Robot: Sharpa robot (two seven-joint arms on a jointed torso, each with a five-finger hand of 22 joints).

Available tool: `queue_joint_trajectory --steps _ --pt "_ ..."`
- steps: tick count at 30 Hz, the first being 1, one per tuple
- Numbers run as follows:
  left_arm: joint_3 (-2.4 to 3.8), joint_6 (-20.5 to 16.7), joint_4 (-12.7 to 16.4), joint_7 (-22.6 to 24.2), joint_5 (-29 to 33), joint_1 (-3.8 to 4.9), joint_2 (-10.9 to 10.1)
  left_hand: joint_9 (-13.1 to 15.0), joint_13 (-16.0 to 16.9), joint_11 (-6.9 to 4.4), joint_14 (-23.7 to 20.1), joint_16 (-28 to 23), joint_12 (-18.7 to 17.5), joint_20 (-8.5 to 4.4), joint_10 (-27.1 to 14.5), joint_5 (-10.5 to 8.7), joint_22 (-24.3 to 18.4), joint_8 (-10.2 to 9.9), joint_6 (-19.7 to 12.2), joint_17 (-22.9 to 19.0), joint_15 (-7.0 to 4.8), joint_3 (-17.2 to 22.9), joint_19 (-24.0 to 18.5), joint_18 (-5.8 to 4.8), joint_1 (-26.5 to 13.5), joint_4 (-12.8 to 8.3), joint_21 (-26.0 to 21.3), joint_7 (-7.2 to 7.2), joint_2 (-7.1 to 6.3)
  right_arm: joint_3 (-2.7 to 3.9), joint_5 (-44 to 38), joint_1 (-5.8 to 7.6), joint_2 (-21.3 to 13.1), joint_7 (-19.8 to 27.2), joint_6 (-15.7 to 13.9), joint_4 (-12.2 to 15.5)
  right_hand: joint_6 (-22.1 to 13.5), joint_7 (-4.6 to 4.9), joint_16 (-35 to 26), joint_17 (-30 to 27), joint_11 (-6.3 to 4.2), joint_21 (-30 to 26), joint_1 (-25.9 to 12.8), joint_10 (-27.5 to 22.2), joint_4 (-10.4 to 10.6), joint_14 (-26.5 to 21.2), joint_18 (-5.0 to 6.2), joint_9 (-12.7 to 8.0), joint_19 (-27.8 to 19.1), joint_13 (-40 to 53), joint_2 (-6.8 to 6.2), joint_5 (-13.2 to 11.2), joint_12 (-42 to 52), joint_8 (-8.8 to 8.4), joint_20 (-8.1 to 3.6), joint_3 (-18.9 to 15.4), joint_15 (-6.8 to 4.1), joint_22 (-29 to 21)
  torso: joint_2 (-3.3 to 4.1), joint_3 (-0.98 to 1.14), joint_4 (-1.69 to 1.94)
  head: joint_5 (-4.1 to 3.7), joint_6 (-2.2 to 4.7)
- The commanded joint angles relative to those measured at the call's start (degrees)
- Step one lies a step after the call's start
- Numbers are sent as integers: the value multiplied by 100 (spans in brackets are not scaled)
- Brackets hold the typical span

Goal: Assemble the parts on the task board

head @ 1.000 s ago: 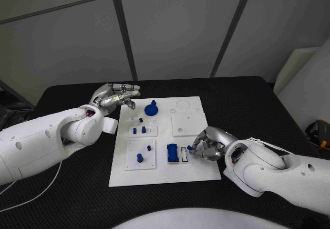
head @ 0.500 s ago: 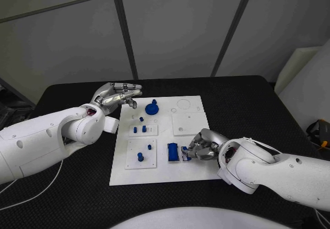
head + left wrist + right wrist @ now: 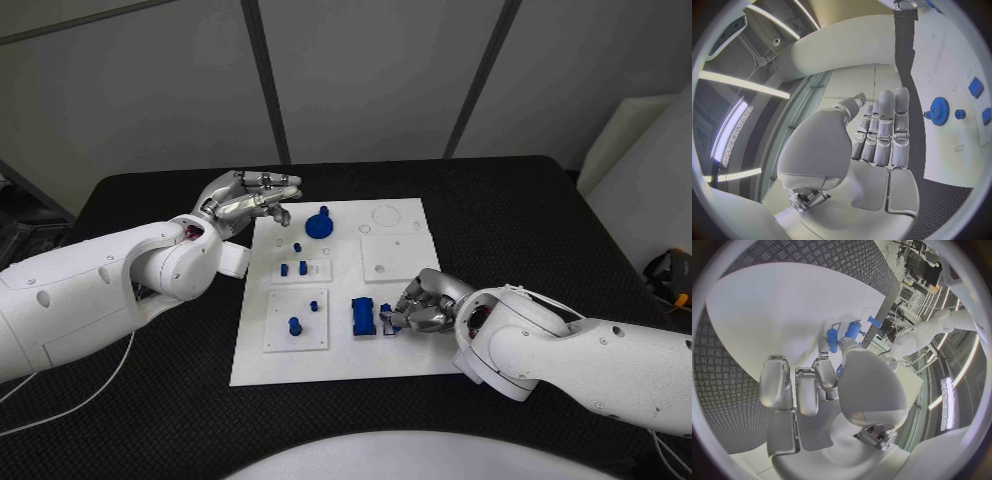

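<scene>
The right hand pinches a small blue part beside the blue block; misaligned, it may jam; the left hand hovers, fingers together, empty.

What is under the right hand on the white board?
A small blue part shows at the right hand's fingertips, beside the blue block. The board beneath the hand is covered.

Head camera looks down – wrist fisheyes sit close behind, sharing the task board.
</scene>
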Motion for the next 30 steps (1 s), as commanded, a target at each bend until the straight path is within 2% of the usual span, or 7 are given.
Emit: queue_joint_trajectory --steps 1,6,12,30 --pt "4 124 12 28 10 9 4 0 3 -5 -30 35 25 10 -37 -2 -7 17 -57 -10 4 -38 -10 -94 13 -3 -27 -2 29 -1 39 0 32 25 87 23 7 26 15 1004 32 1 -180 1 8 477 -70 18 24 10 -4 -163 -7 -9 -14 -132 -26 -9 -1 0 -6 2 -7" --pt "4 122 5 24 10 9 3 0 3 -5 -30 35 25 10 -37 -2 -7 17 -57 -10 4 -38 -10 -94 13 -3 -27 -2 29 -1 25 0 42 57 107 27 -4 28 12 1001 36 -6 -393 4 7 476 -68 40 20 21 -8 -436 -3 -6 -8 -335 -23 -12 -4 -1 -6 0 -12" --pt "4 117 6 20 10 9 -17 0 3 -5 -30 35 25 10 -37 -2 -7 17 -57 -10 4 -38 -10 -94 13 -3 -27 -2 29 -1 20 0 39 88 147 61 0 23 17 1013 33 -4 -534 11 12 479 -69 63 24 39 21 -541 11 4 -7 -489 -24 -5 -8 1 -2 -8 -21" --pt "4 98 -37 36 10 8 7 -1 2 -3 -35 36 28 12 -43 -1 -8 17 -64 -13 6 -38 -12 -95 11 0 -31 1 36 -2 -83 -1 -196 19 221 255 46 -8 35 1047 11 22 -748 39 13 487 -76 114 48 84 161 -512 55 53 -18 -675 -40 35 -7 5 -11 -13 -17"
